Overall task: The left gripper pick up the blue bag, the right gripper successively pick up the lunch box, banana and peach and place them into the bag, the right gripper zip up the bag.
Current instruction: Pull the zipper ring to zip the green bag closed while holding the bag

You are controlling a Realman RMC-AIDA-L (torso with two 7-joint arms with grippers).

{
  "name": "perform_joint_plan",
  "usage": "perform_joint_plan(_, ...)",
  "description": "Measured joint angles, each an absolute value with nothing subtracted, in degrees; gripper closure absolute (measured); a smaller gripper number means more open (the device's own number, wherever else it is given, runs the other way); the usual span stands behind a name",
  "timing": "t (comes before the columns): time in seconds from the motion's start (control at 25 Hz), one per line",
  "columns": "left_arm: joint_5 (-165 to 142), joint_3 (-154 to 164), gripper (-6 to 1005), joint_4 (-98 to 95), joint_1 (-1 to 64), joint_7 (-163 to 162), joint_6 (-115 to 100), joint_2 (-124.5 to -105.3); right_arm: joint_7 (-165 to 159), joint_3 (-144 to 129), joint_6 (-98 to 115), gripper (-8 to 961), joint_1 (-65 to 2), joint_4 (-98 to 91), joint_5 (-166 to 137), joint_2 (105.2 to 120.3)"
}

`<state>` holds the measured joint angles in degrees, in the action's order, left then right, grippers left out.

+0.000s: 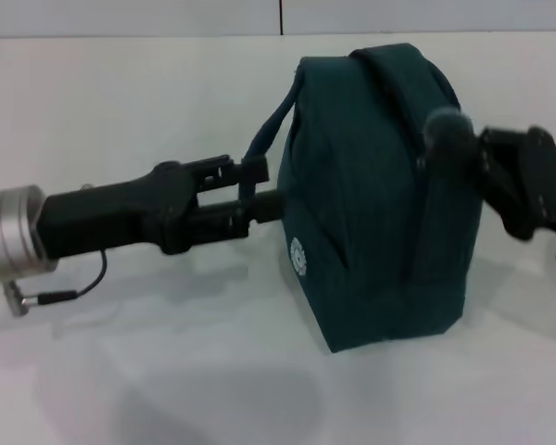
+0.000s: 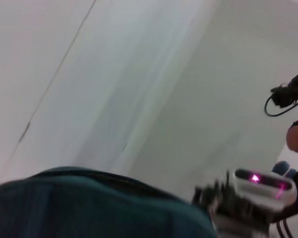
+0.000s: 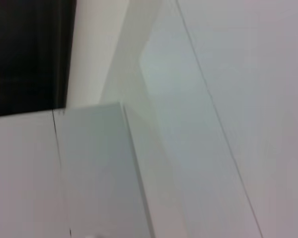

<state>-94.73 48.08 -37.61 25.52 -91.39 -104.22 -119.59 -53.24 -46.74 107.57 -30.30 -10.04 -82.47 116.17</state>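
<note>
Beside the bag [image 1: 375, 195], right claw [image 1: 445, 148] in view

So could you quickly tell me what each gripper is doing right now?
Left gripper: open by the bag strap.
Right gripper: at the bag's zipper; open or closed cannot be told.

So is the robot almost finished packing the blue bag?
Nearly, it seems. No lunch box, banana or peach shows on the table, so they are probably inside the blue bag, though its inside is hidden. The left gripper is open by the bag's strap at its side. The right gripper is at the zipper line on the bag's right side, so zipping looks under way. How far it has closed I cannot tell.
</note>
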Motion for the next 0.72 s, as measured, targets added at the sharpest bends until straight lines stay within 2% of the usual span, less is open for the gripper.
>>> perform_joint_plan(0.36,-93.4,46.7,282,-31.9,22.1,-77.8,-104.3,-119.68,-55.2,-46.6,105.3,937,-37.9,-6.1,-79.3,116.19)
perform_joint_plan(0.72,-91.5,45.2,281,-26.5,21.6,-70.9,-101.6,-119.75,-54.8,-46.7,102.6,937,-44.7,-3.8,-79.7,116.19)
